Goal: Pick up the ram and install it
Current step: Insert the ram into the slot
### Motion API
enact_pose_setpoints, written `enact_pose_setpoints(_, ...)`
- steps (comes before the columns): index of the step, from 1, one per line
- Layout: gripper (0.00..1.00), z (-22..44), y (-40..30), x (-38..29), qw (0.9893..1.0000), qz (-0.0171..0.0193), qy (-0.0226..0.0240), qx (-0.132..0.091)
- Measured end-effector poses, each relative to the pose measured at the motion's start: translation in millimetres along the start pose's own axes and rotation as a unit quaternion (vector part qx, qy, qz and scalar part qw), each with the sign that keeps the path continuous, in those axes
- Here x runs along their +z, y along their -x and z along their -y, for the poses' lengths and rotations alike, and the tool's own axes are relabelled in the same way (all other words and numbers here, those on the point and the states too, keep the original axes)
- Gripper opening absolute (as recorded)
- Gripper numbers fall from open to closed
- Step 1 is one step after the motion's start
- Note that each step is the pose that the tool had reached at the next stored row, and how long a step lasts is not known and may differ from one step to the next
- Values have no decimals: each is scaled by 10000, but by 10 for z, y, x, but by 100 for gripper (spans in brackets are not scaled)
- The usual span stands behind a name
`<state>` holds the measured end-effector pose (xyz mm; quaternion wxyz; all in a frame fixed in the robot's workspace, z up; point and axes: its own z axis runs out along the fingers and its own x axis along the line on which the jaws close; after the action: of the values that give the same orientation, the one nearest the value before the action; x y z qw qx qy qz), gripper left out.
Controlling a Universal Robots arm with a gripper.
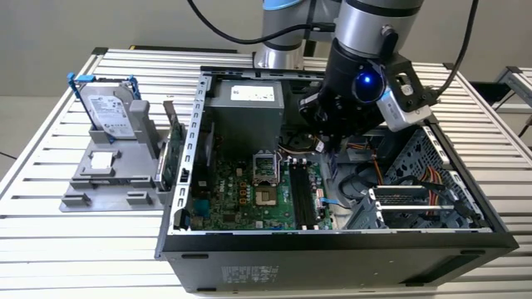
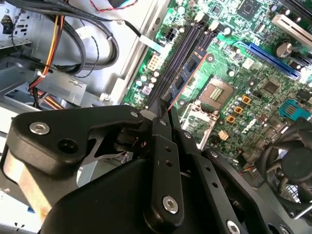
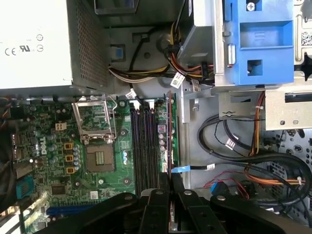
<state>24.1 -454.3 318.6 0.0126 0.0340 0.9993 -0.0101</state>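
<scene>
The black, multi-link pincer is clenching on the ram, a slim bluish-green circuit-board stick with dark chips, gripping it by the middle of its length inside the open black computer case. In both wrist views the stick is reaching straight out from the fingertips, held in the air above the green motherboard. The ram is not yet sitting in its slot.

Just beyond the slots, on the far side from the pincer's hold, the empty silver processor socket is lying open. Further out, the grey metal power supply box is filling one corner of the case, and bundled coloured cables are running beside the drive cage.

Well apart from the pincer, outside the case on the slatted white bench, a silver hard drive in a blue frame is leaning upright in a grey holder.
</scene>
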Motion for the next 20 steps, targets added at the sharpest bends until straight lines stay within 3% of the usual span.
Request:
enact_pose_setpoints(16,0,33,-15,114,10000,2,2,-78)
enact_pose_setpoints(18,0,32,-18,214,10000,1,0,-78)
enact_pose_setpoints(20,0,32,-19,239,10000,2,-1,-78)
